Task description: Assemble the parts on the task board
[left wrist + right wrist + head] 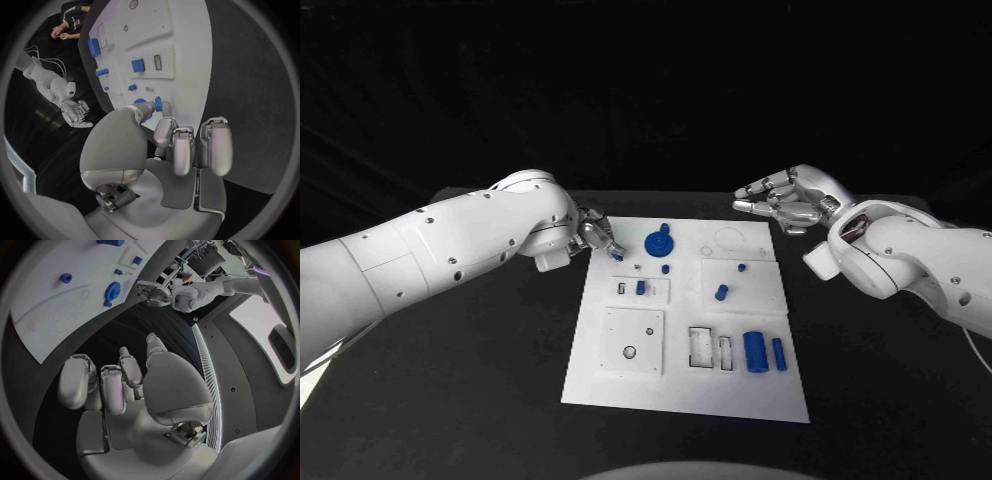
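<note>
You see the flat white task board (687, 385) mid-table, small blue parts (763, 351) on it, one round like a gear (659, 241) | left hand (599, 237) at the board's far left corner pinches a small blue piece (158, 104) | right hand (788, 201) hangs off the far right corner, fingers loosely curled, holding nothing | smooth black table (444, 400)
</note>
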